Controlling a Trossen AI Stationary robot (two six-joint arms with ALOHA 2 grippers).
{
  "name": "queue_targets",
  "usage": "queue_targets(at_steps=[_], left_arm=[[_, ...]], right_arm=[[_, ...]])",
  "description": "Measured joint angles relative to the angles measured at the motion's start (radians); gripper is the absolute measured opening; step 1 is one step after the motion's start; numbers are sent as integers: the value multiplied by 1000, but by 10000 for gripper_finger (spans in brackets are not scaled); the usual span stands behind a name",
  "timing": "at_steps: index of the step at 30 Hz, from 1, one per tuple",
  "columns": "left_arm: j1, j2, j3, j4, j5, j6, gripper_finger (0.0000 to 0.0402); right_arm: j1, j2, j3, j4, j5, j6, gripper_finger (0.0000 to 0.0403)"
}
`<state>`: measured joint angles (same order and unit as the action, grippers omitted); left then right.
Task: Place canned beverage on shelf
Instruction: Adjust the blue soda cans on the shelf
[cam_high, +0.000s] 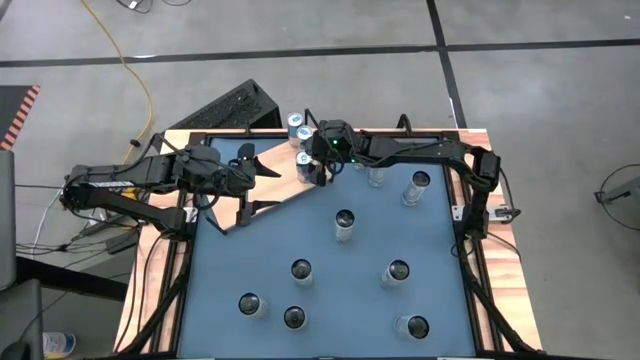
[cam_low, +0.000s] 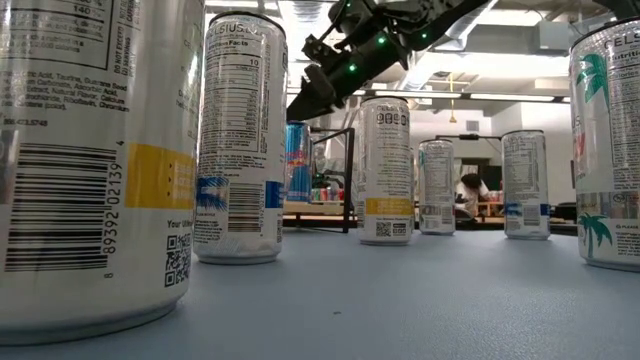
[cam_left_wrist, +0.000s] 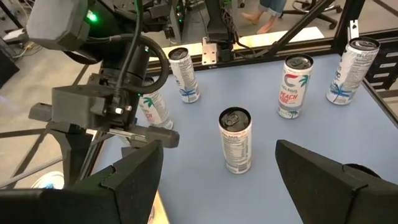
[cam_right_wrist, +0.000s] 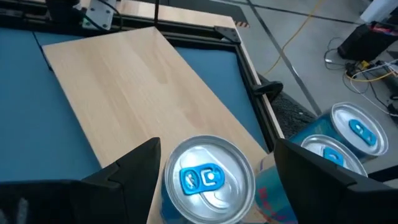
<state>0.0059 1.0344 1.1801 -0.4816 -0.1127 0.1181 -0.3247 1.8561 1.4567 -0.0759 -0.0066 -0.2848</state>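
Blue tabletop (cam_high: 440, 250), dotted with spare cans (cam_high: 344, 222) standing upright, well apart from both grippers.

Pale-wood shelf (cam_high: 275, 195), raised flat and skewed above that tabletop, long axis running diagonally from beneath the right gripper (cam_high: 318, 170) back toward the left arm's side. Bare board across nearly all of its length in the right wrist view.

2 dark arms reaching in over the far half of the table. Left gripper (cam_high: 257, 162) hovering above the shelf's other long edge, fingers spread wide, holding nothing, only near the work.

Right gripper poised directly over 1 canned beverage (cam_right_wrist: 208, 177), fingers spread wide on either side with a gap visible between each pad and the can's wall, so straddling and not clamping.

Can upright, long axis vertical, blue tab facing up into the wrist camera, placed at the shelf's far corner right below the right gripper. Hard to tell whether its base sits fully on the board or partly over the edge.

Clearly the right arm's job, being far the closer of the 2. Probably a matter of lifting straight up and clear without brushing the rim, if the can is judged already placed.
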Motion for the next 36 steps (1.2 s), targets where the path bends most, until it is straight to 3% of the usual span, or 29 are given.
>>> queue_targets(at_steps=[5, 24, 36], left_arm=[[0, 0, 0, 0, 0, -2, 297], [0, 0, 0, 0, 0, -37, 297], [0, 0, 0, 0, 0, -37, 297]], right_arm=[[-13, 0, -7, 6, -61, 33, 305], [-20, 31, -21, 3, -74, 48, 303], [-25, 27, -20, -51, -74, 52, 248]])
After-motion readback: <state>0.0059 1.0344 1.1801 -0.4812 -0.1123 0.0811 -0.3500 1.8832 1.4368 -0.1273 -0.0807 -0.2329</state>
